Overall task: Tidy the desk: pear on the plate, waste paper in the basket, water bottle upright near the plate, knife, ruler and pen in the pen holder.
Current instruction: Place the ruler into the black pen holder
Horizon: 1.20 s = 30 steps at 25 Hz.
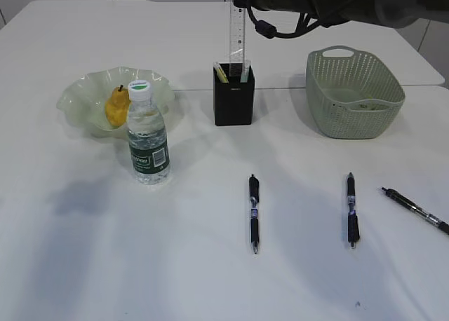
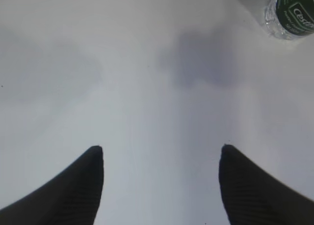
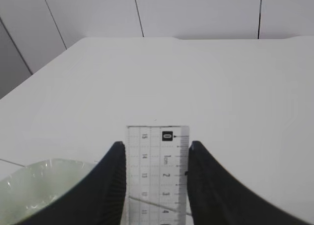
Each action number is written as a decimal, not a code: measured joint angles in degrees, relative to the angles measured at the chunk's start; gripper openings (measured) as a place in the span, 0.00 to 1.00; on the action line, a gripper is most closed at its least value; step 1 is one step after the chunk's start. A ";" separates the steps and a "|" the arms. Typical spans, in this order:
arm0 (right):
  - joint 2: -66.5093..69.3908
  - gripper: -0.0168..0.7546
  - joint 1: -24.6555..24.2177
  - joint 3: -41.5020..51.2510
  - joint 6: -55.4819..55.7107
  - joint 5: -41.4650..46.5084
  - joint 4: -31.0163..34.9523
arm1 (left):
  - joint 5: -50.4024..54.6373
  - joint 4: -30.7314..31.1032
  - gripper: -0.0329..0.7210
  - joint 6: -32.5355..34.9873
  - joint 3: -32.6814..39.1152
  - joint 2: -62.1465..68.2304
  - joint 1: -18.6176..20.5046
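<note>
The clear ruler [image 1: 237, 37] stands upright with its lower end inside the black pen holder [image 1: 233, 97]. My right gripper [image 3: 156, 145] is shut on the ruler [image 3: 158, 171] near its top edge. A yellowish item [image 1: 222, 72] leans in the holder's left corner; I cannot tell whether it is the knife. The pear [image 1: 116, 108] lies on the pale-green plate [image 1: 77, 97]. Just in front of the plate the water bottle [image 1: 148, 139] stands upright. Three pens [image 1: 254, 212] [image 1: 351, 217] [image 1: 415, 209] lie on the table. My left gripper [image 2: 161, 149] hangs open over bare table, with the bottle [image 2: 292, 11] to its upper right.
The sage-green basket [image 1: 354, 93] stands at the back right; I cannot make out waste paper in it. The right arm's dark body and cables cross the top of the exterior view. The plate's rim [image 3: 34, 185] shows low left in the right wrist view.
</note>
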 joint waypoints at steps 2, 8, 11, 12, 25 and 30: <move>0.36 0.38 0.00 -0.75 0.01 -0.57 0.24 | 0.00 0.00 0.73 0.00 0.00 0.00 0.00; 2.32 0.38 0.00 -3.04 0.01 -1.51 0.47 | 0.00 0.00 0.73 0.00 0.00 0.00 0.00; 3.89 0.38 0.00 -4.71 0.01 -1.70 0.70 | 0.00 0.00 0.73 0.00 0.00 0.00 0.00; 4.40 0.38 0.00 -5.15 0.01 -1.76 0.70 | 0.00 0.00 0.73 0.00 0.00 0.00 0.00; 10.47 0.38 -0.05 -11.10 -0.02 -3.22 1.05 | -0.84 0.00 0.73 0.00 0.00 0.00 0.00; 11.44 0.38 -0.60 -11.24 -0.02 -3.27 1.17 | -1.05 0.00 0.73 0.00 0.00 0.00 0.00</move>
